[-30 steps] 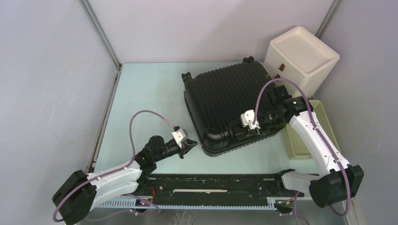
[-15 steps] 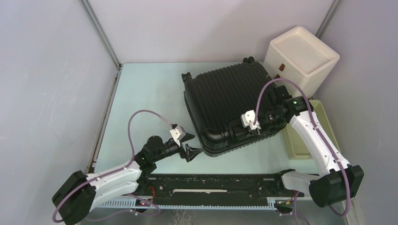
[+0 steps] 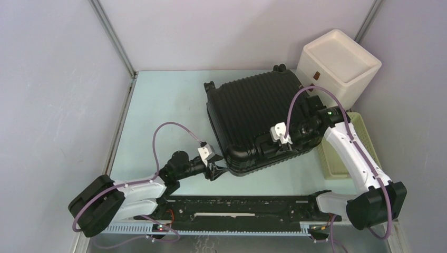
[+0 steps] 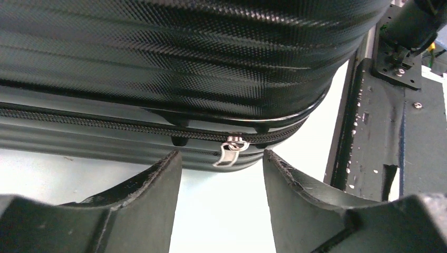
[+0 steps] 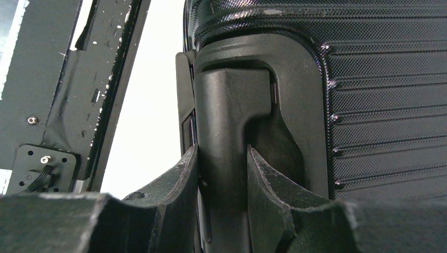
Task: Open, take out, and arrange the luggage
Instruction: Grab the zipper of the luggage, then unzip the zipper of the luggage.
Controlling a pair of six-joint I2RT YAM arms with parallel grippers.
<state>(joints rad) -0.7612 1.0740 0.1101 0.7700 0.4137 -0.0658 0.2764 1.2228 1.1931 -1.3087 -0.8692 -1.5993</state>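
The luggage (image 3: pixel 258 113), a black ribbed hard-shell suitcase, lies closed and flat on the table. My left gripper (image 3: pixel 217 169) is at its near left corner, open. In the left wrist view the silver zipper pull (image 4: pixel 230 153) hangs from the zipper track just beyond my left gripper (image 4: pixel 221 158), between the two fingertips and untouched. My right gripper (image 3: pixel 275 145) sits on the suitcase's near side. In the right wrist view my right gripper (image 5: pixel 222 155) is shut on the black moulded handle (image 5: pixel 229 105).
A white box (image 3: pixel 340 60) stands behind the suitcase at the back right. A pale yellow slatted basket (image 3: pixel 350 150) lies right of it, under my right arm. A black rail (image 3: pixel 242 205) runs along the near table edge. Walls close in left and back.
My left gripper has moved right up to the suitcase's near corner and gone from shut to open. The right gripper has kept its hold on the handle.
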